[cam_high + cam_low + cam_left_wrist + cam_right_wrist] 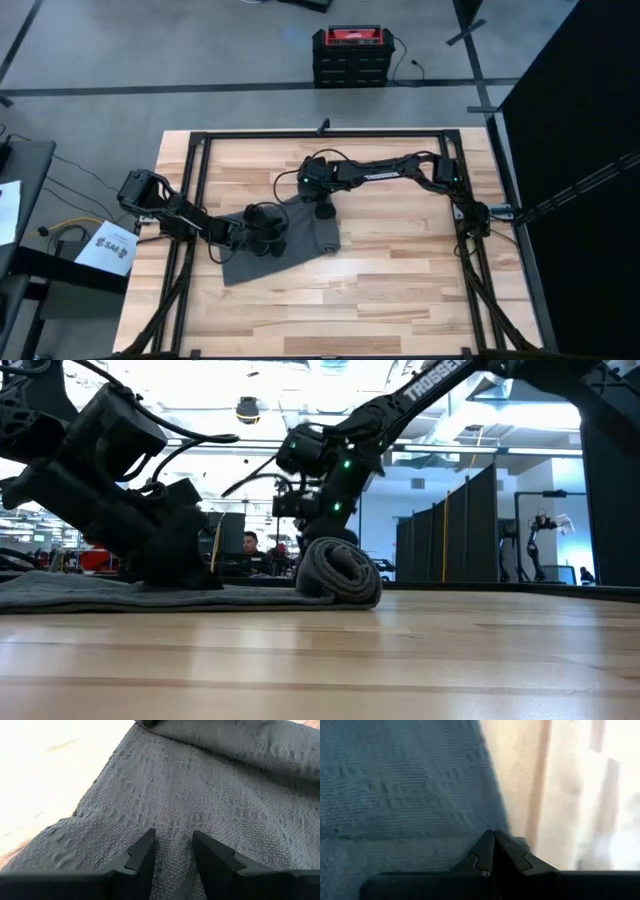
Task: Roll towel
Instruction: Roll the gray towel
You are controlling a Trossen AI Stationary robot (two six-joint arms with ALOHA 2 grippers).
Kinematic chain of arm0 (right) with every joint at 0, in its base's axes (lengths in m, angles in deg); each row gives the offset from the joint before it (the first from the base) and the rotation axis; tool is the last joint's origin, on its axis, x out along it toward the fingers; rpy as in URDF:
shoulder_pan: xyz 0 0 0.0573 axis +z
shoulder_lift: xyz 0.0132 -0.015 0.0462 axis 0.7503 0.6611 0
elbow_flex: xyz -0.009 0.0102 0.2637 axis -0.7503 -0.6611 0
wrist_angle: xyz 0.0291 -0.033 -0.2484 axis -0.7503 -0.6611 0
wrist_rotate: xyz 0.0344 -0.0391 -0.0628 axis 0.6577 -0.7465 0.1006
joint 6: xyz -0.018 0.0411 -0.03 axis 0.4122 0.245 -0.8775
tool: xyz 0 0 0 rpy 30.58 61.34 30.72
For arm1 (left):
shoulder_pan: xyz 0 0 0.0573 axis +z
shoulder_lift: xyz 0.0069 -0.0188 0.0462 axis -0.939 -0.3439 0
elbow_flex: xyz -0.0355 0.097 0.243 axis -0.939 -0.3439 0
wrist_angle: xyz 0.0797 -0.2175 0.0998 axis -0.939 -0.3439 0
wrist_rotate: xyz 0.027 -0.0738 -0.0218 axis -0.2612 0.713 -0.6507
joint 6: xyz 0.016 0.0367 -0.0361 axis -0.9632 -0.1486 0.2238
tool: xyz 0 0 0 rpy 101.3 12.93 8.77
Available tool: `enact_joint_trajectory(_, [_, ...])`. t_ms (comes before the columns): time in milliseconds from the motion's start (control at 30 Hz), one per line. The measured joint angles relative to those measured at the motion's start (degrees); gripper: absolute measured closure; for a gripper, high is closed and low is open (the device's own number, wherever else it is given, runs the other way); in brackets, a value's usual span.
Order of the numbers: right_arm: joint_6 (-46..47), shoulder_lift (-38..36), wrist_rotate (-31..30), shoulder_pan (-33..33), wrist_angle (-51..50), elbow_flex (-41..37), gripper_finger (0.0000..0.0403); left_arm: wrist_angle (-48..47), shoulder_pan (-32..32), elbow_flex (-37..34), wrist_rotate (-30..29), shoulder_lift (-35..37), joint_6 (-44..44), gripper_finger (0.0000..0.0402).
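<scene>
Towel [300, 240]: plain dark grey, one colour throughout, no print. Left wrist view showed woven waffle-like texture on towel [200, 785]; rolled end [340, 572] same grey. In right wrist view, cloth [400, 785] looked blue-grey, fine ribbed weave.
Table [400, 280]: light wood planks, pale tan with darker streaks.
Left gripper [172, 847]: black fingers. Right gripper [494, 845]: black.
Right arm [420, 390]: dark, white lettering, green lights [347, 463].
Case [351, 50] on floor: black, red top.
Floor [200, 50]: grey, dark lines.
</scene>
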Motion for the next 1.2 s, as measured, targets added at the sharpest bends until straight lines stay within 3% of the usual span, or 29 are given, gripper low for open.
enact_joint_trajectory(167, [-0.7, -5.3, 1.9, 0.4, -0.2, 0.1, 0.0403, 0.1, 0.0, 0.0, 0.0, 0.0, -0.4, 0.0283])
enact_joint_trajectory(367, [0.8, -5.3, 5.7, 1.2, -7.1, -0.4, 0.0403, 0.1, 0.0, 0.0, 0.1, 0.0, -1.2, 0.0283])
enact_joint_trajectory(500, [1.0, -6.7, 7.1, 3.4, -4.9, -4.5, 0.0403, 0.0, -0.1, 0.0, 0.1, 0.0, -1.7, 0.0283])
enact_joint_trajectory(633, [1.6, -14.8, 7.7, 5.0, 9.6, -13.4, 0.0403, 0.1, -0.2, 0.0, 0.1, 0.0, -2.2, 0.0283])
enact_joint_trajectory(867, [11.3, -28.4, 24.7, 6.0, 31.6, -36.0, 0.0403, 0.3, -0.7, -0.1, 0.2, 0.1, -5.2, 0.0283])
enact_joint_trajectory(1033, [14.4, -28.2, 28.3, 8.7, 40.5, -43.5, 0.0403, 1.9, -0.8, 0.6, 3.4, 2.5, -10.5, 0.0283])
enact_joint_trajectory(1200, [14.5, -27.4, 30.6, 12.2, 53.2, -46.5, 0.0403, -1.2, -0.9, 3.9, 5.3, 11.1, -17.1, 0.0283])
